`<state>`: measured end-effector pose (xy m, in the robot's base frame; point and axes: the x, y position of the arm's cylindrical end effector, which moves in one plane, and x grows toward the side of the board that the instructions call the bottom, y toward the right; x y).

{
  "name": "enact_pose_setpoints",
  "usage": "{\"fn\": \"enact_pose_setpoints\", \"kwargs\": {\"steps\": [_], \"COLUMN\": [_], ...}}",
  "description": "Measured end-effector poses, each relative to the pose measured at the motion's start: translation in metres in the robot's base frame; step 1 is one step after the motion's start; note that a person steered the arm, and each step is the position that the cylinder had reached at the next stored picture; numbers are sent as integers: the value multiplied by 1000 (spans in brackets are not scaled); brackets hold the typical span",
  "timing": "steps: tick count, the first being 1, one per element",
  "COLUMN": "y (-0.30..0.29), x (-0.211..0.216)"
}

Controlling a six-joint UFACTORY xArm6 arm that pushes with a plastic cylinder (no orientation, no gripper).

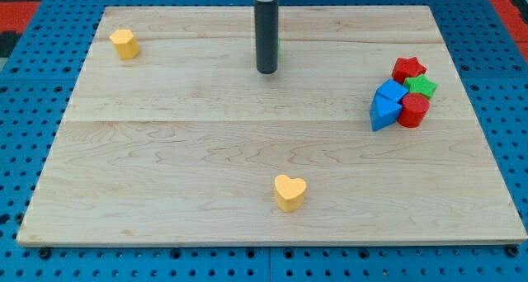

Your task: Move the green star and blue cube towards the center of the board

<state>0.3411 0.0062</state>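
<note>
The green star [421,86] lies in a tight cluster near the view's right edge, between a red star [408,68] above it and a red cylinder [413,110] below it. The blue cube [391,91] touches the cluster's left side, with a blue triangular block [382,114] just below it. My tip [266,72] rests on the board at the upper middle, far to the left of the cluster and touching none of its blocks. A thin green sliver [278,46] shows behind the rod's right side; its shape is hidden.
A yellow block [124,44] sits near the top left corner of the wooden board [165,166]. A yellow heart [289,191] lies at the lower middle. Blue pegboard surrounds the board.
</note>
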Motion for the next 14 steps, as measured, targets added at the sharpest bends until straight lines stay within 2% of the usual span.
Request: {"fn": "enact_pose_setpoints", "kwargs": {"steps": [1,3,4,6,7,8,10,11,12,13,14], "y": [0,0,0,30,30,57,71,75,144,244,280], "x": [-5,-42,-41,48,54,74,142,194,211,211,140]}}
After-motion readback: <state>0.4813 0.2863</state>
